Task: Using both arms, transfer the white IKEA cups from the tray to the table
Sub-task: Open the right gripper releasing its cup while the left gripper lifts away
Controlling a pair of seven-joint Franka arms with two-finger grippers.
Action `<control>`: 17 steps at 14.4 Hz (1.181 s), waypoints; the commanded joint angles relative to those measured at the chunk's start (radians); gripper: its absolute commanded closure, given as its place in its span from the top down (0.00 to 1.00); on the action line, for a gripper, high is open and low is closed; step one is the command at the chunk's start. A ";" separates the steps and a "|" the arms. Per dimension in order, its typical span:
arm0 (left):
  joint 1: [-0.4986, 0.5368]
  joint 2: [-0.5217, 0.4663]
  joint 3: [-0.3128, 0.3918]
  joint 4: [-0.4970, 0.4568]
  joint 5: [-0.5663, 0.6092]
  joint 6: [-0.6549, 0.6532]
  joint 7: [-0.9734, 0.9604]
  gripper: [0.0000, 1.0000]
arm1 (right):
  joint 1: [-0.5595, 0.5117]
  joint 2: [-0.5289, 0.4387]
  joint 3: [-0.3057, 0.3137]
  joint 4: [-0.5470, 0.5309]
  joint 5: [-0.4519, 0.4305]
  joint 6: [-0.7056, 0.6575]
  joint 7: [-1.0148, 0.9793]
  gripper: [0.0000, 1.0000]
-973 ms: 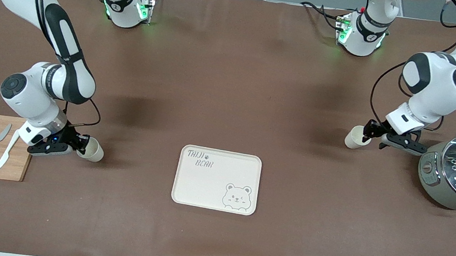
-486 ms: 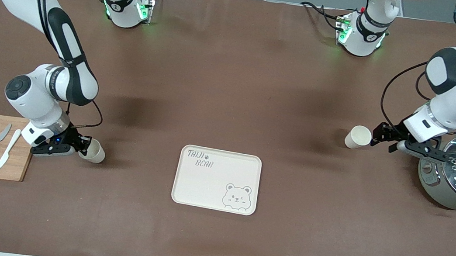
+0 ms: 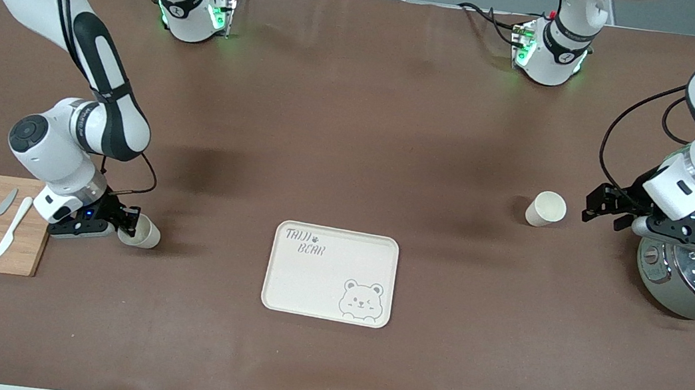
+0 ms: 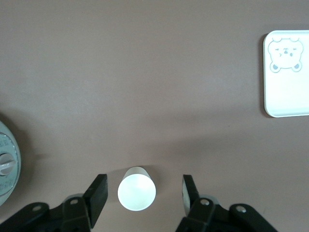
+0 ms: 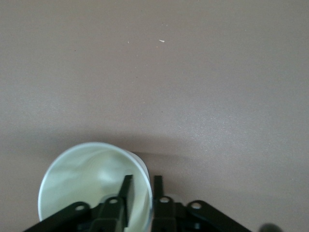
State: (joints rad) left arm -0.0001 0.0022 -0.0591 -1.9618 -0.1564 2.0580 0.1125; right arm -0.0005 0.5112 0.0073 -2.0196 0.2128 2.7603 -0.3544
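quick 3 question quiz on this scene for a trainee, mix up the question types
1. True or false: a cup stands on the tray.
2. The left gripper is: A shut on a cup; B open, clear of the cup by the pot; C over the tray.
3. Which cup is nearer the front camera?

Key
1. False: both cups stand on the table, off the tray.
2. B. The left gripper is above the table between that cup and the pot.
3. The cup by the board, at the right gripper.
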 commanded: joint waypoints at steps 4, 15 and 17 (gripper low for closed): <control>-0.014 0.002 -0.004 0.104 0.046 -0.105 -0.076 0.81 | -0.015 -0.005 0.013 -0.014 0.030 0.024 -0.086 1.00; -0.014 -0.002 -0.008 0.204 0.064 -0.217 -0.077 1.00 | -0.018 -0.051 0.008 0.064 0.030 -0.170 -0.043 1.00; -0.015 -0.002 -0.011 0.218 0.121 -0.240 -0.076 1.00 | -0.021 -0.071 0.003 0.117 0.030 -0.287 -0.026 1.00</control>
State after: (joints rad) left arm -0.0105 0.0022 -0.0647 -1.7750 -0.0963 1.8590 0.0572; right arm -0.0029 0.4793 0.0029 -1.9427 0.2171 2.5801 -0.3903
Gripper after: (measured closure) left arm 0.000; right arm 0.000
